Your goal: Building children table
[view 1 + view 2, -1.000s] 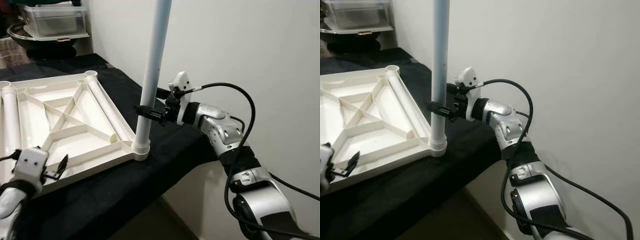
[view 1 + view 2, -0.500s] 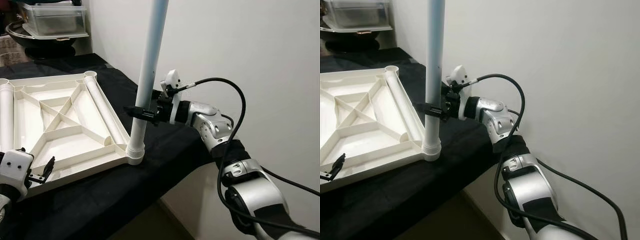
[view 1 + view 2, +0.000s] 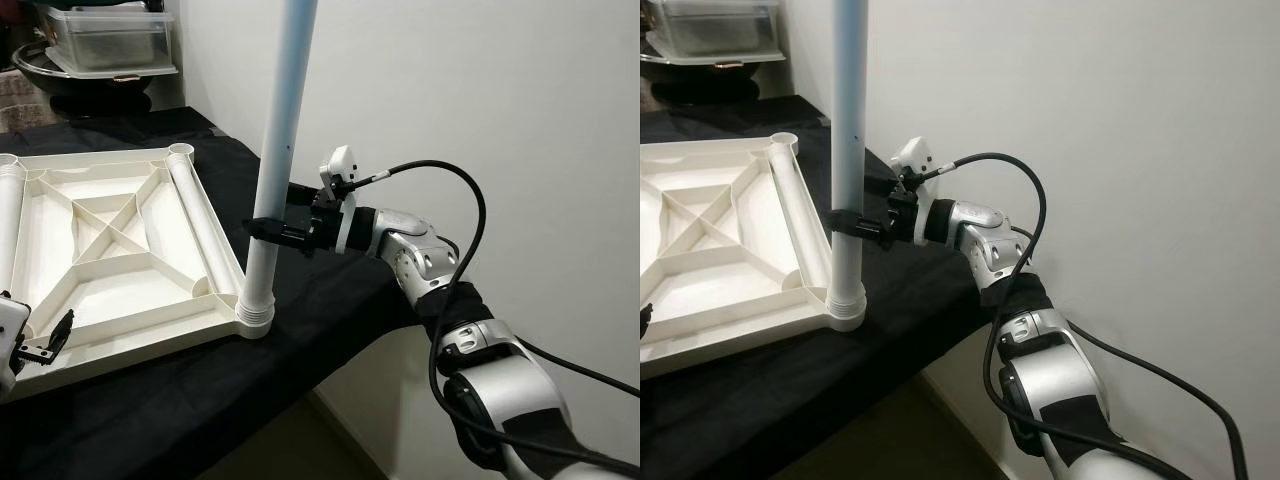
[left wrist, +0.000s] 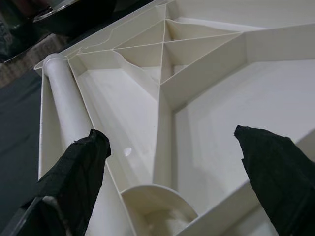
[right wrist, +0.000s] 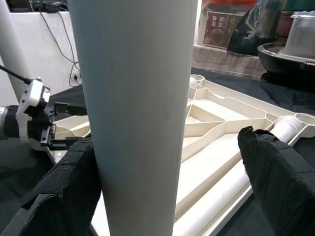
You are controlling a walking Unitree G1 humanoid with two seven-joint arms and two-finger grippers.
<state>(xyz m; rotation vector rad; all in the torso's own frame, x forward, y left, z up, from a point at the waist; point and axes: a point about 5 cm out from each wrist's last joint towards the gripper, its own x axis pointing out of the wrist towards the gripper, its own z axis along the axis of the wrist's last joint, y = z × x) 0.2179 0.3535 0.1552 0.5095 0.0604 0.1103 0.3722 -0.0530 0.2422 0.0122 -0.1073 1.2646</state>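
The white plastic tabletop (image 3: 120, 250) lies upside down on the bench (image 3: 330, 290), which is draped in black cloth, with its ribbed underside facing up. At the corner nearest the bench edge, a white table leg (image 3: 275, 170) stands upright with its threaded collar seated in the corner socket. The right tool (image 3: 268, 230) reaches in from the wall side. In the eye views one black finger lies across the front of the leg; in the right wrist view the second pad stands off to the side, so I cannot tell whether the grip is really clamped or only resting against the tube. The left tool (image 3: 45, 340) sits at the near edge of the tabletop with its two fingers spread wide apart, holding nothing; its wrist view looks down on an empty corner socket (image 4: 157, 206) and a second leg (image 4: 69, 108) lying along the tabletop's side.

The leg looks set in place but perhaps not screwed home. The main risk is the position: that corner is close to the bench edge, so a sideways push from the right arm could slide the tabletop toward the drop. With nothing pinning the tabletop, turning the leg could spin the whole piece. A loose grip could let the leg lean and cross-thread.
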